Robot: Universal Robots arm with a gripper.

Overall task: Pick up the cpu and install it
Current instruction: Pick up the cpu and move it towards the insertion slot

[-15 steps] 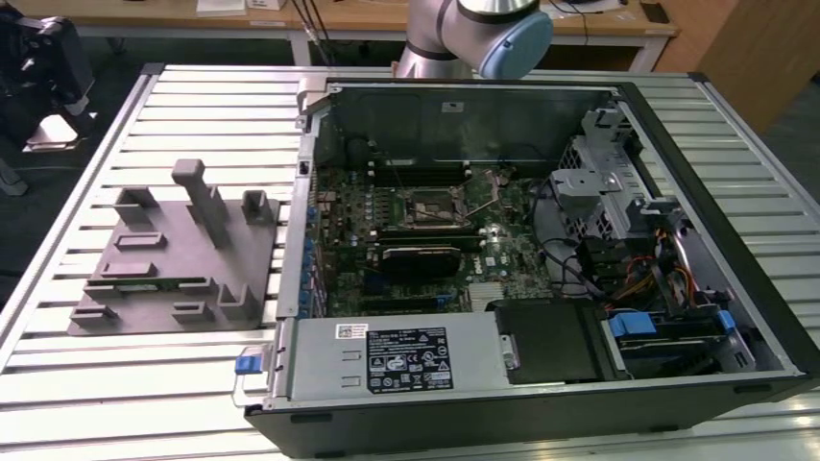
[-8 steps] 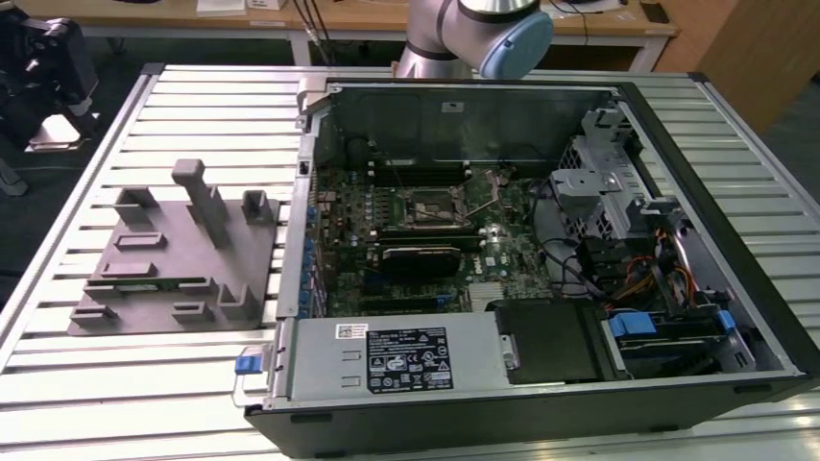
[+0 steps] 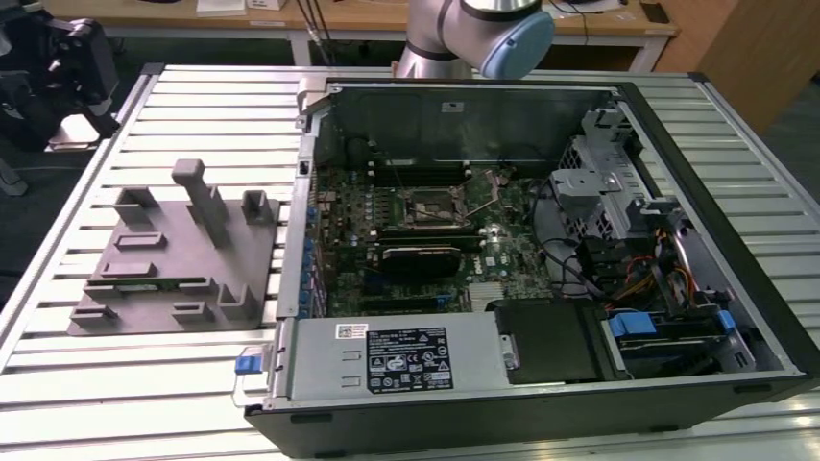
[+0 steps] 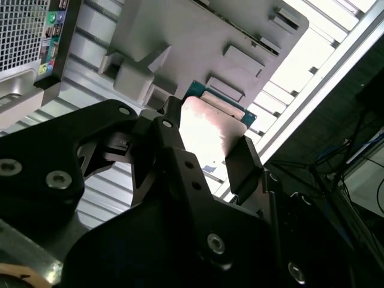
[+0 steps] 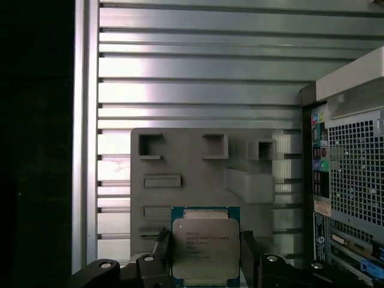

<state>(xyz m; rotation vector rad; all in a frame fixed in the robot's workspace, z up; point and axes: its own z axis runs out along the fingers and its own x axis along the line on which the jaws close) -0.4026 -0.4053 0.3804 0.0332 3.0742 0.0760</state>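
**Slatted metal surface, chip clamped in the pincer**

Silver slats run the whole width of the surface [image 3: 129, 384], and everything sits on them. Nearest the wrist cameras, the pincer [image 5: 205, 237] is clamped on the cpu [image 5: 206, 252]. In both wrist views its black fingers [image 5: 249, 255] press against two opposite edges of the chip. The silvery top, with a thin green border round it, faces the first wrist view.

Beyond the chip lies the grey tray [image 5: 192, 162], moulded with shallow recesses and raised blocks, flat on the slats. Just beside the tray is the open computer case [image 3: 513, 423], lying on its side with its perforated rear panel toward the tray. In the exterior view the motherboard socket [image 3: 427, 204] shows inside the case. Farthest back, the arm [image 3: 494, 34] rises behind the case, and a blue cap marks its joint.
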